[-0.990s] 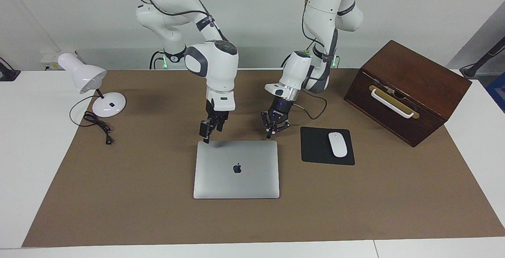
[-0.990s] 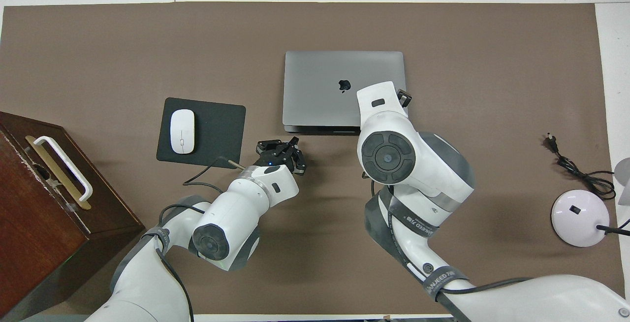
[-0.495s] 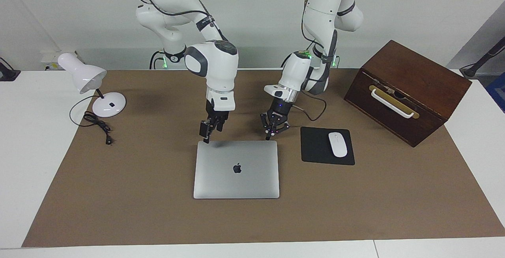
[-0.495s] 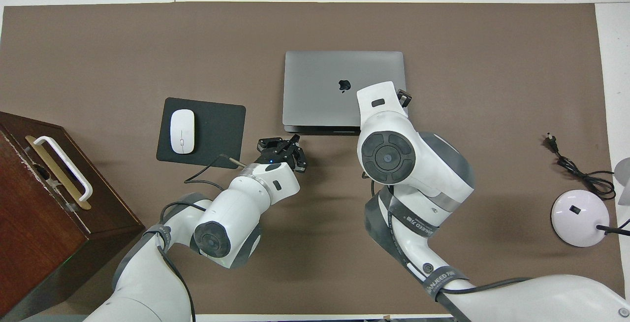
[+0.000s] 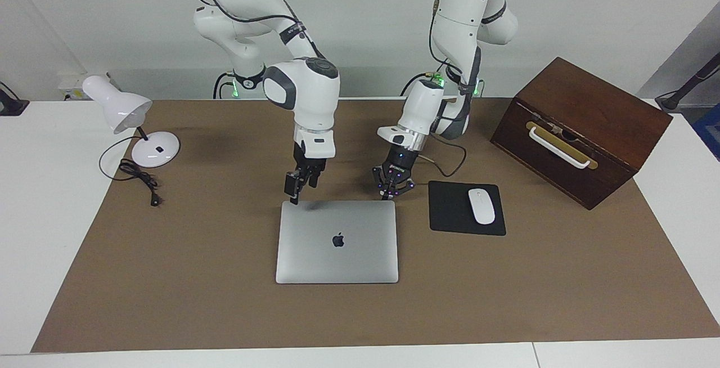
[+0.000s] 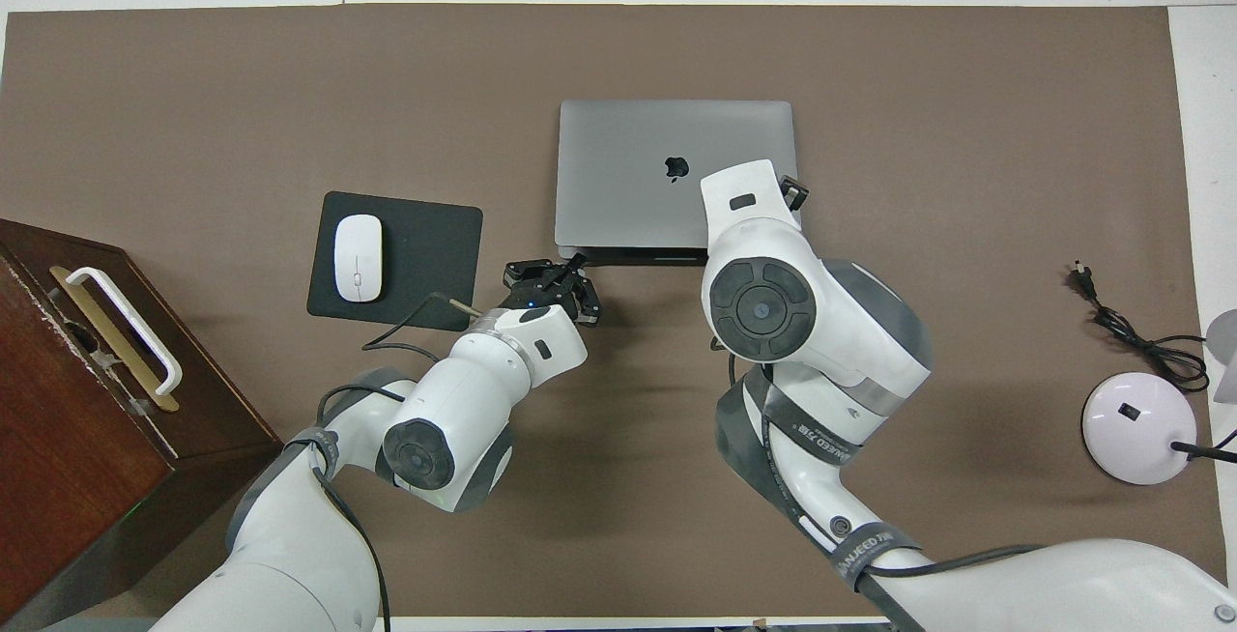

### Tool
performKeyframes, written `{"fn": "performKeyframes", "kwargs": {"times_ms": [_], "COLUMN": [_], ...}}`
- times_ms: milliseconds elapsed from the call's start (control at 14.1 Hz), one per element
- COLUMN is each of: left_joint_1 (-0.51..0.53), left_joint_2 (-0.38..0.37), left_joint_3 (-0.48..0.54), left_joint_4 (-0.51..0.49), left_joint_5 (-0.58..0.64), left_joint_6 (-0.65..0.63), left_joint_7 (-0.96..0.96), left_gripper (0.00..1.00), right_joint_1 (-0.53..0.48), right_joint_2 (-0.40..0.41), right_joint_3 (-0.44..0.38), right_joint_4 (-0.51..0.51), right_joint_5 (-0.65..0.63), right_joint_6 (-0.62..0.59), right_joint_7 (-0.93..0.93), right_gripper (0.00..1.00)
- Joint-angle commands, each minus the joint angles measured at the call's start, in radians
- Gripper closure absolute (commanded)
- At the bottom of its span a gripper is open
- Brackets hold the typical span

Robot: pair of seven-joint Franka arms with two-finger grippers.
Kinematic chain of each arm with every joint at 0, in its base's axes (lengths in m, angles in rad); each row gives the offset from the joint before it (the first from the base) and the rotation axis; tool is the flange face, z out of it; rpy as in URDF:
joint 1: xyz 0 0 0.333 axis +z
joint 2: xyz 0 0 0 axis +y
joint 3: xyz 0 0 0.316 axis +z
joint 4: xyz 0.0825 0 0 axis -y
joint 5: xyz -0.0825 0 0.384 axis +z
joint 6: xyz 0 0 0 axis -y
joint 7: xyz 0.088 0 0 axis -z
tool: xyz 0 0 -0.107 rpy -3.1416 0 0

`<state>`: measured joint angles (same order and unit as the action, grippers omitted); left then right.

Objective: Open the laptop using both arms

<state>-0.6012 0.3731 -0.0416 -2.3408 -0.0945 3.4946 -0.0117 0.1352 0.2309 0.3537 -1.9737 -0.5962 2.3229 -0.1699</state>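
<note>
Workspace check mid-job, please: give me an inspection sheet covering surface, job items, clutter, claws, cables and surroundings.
Surface: brown mat on white table.
Job items: laptop shut, flat, logo up.
Clutter: mouse on black pad; wooden box at left arm's end; lamp at right arm's end.
Claws: right claw over one laptop corner nearest the robots; left claw open at the other.
Cables: lamp cord coiled on mat; left wrist cable hanging loose.
Surroundings: pale wall; black stand and blue object beyond the wooden box.
</note>
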Motion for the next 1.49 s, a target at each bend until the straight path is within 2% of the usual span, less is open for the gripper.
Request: {"fn": "performKeyframes", "kwargs": {"times_ms": [0,920,1415], "left_joint_1": [0.015,0.023,0.044], "left_joint_2": [0.035,0.075,0.078], "left_joint_3": [-0.001,0.002,0.002], "left_joint_4": [0.035,0.063,0.066], "left_joint_5": [0.024,0.025,0.045], "left_joint_6": [0.011,0.011,0.011], "left_joint_7": [-0.002,-0.001,0.002], "left_gripper": [1.0,1.0,1.0], "right_joint_1": [-0.006,-0.008,0.007], "right_joint_2": [-0.002,0.001,0.03], "right_joint_3": [0.004,0.004,0.004], "right_joint_4": [-0.013,-0.013,-0.011], "right_joint_5": [-0.027,-0.027,-0.027], "right_joint_6": [0.023,0.026,0.052], "right_joint_7": [0.026,0.026,0.029], "right_gripper": [0.1,0.09,0.07]}}
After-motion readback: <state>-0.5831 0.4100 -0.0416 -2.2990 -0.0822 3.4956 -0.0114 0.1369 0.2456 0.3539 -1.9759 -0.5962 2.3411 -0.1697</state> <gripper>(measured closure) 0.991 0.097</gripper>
